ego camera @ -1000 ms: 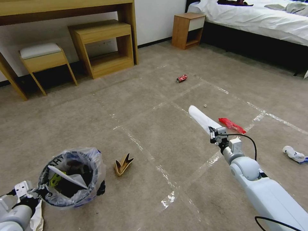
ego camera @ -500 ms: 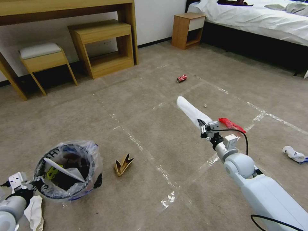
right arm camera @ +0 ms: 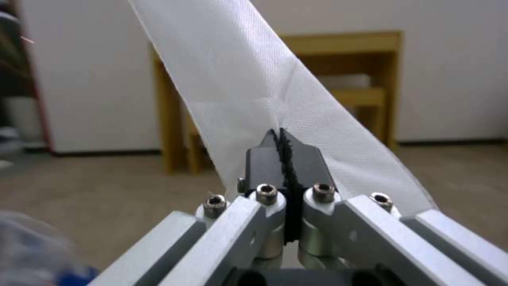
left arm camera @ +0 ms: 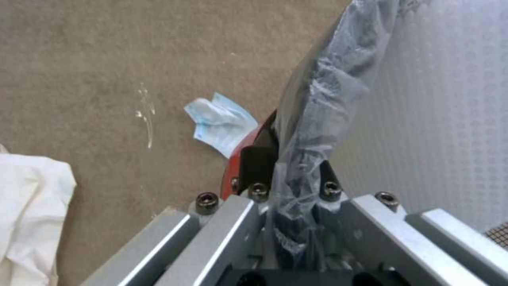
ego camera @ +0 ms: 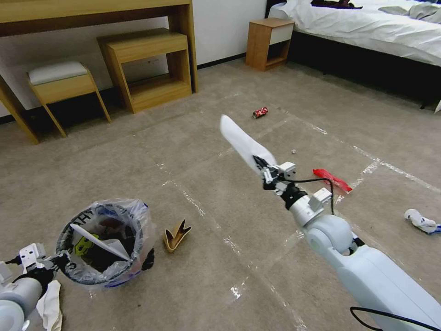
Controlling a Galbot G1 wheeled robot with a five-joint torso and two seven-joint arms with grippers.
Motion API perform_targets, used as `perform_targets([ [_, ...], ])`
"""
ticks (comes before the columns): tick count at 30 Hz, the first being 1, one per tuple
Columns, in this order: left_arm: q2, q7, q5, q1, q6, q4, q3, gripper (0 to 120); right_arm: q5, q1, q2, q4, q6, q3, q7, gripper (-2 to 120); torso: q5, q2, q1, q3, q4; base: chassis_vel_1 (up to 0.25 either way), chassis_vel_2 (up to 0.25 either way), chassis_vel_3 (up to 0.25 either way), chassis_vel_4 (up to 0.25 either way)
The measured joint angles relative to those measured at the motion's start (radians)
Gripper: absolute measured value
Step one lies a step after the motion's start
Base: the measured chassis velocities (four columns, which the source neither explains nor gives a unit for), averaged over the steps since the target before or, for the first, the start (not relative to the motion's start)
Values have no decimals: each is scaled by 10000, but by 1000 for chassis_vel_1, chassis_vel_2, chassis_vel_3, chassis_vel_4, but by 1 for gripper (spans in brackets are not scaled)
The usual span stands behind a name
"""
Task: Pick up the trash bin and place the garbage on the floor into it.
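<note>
The right gripper (ego camera: 260, 164) has swung up and toward the robot's left since a moment ago, jaws pinched tight on the heel end of a flat white slipper (ego camera: 239, 138) — it now juts up over the carpet (ego camera: 206, 151), well clear of the red wrapper (ego camera: 331, 179); low on the left, the left gripper (left arm camera: 285, 174) stays clamped on the trash bin (ego camera: 104, 243) rim and its clear bag (left arm camera: 328, 79), the bin shifted slightly toward the torn tan carton (ego camera: 176, 234). The crushed red can (ego camera: 260, 112) and the tissue (ego camera: 421, 220) lie where they were.

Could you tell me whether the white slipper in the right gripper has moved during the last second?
Yes. The slipper, held by the right gripper, has swung left and up, away from the red wrapper.
</note>
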Motion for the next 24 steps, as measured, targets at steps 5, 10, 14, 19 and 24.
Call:
perform_targets([
  [5,-13,-8,-14,155,72,-130,6,1,418,853,41,372,186,-888,-156,0,0,0,0,0,0,0,0,0,0],
  [10,-111,12,7,292,132,-324,34,1,786,1773,193,358,510,-1938,-214,0,1,0,0,0,2,0,0,0,0],
  [14,-35,21,-7,311,182,-371,90,1,1112,2362,347,341,702,-2695,-226,0,1,0,0,0,-1,0,0,0,0],
  [19,10,82,-24,336,195,-372,141,1,1443,2892,670,365,827,-3577,-216,0,0,0,0,0,1,0,0,0,0],
  [24,16,107,-40,337,198,-382,164,1,1982,3454,1062,448,843,-4497,-108,0,0,0,0,0,0,0,0,0,0],
])
